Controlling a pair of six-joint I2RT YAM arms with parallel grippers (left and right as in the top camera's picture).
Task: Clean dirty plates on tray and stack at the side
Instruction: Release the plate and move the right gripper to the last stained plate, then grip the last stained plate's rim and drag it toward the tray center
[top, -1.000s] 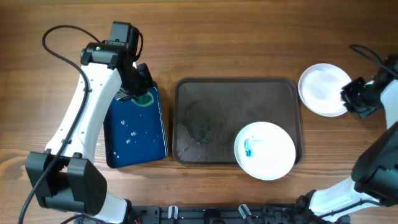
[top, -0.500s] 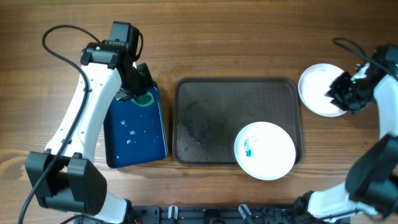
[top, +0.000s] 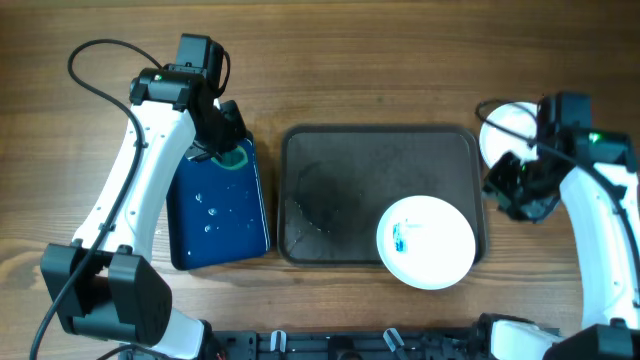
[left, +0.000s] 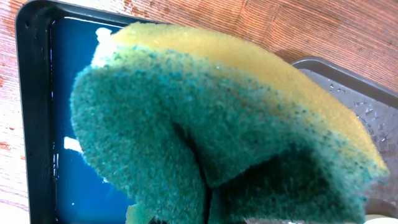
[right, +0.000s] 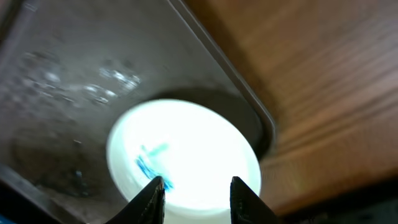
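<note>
A white plate (top: 426, 241) with blue smears lies on the front right of the dark grey-brown tray (top: 350, 180); it also shows in the right wrist view (right: 186, 155). A clean white plate (top: 508, 130) rests on the table right of the tray, partly hidden by the right arm. My right gripper (top: 512, 188) is open and empty, above the tray's right edge (right: 249, 106); its fingers (right: 194, 190) frame the smeared plate. My left gripper (top: 228, 140) is shut on a green and yellow sponge (left: 211, 124) over the far end of the blue tray.
A glossy dark blue tray (top: 215, 210) holding water lies left of the grey tray. Wet streaks mark the grey tray's left half (top: 320, 205). Bare wooden table (top: 400, 60) lies behind.
My right arm has moved from the plate at the far right toward the tray, now over its right edge. The left arm has not moved.
</note>
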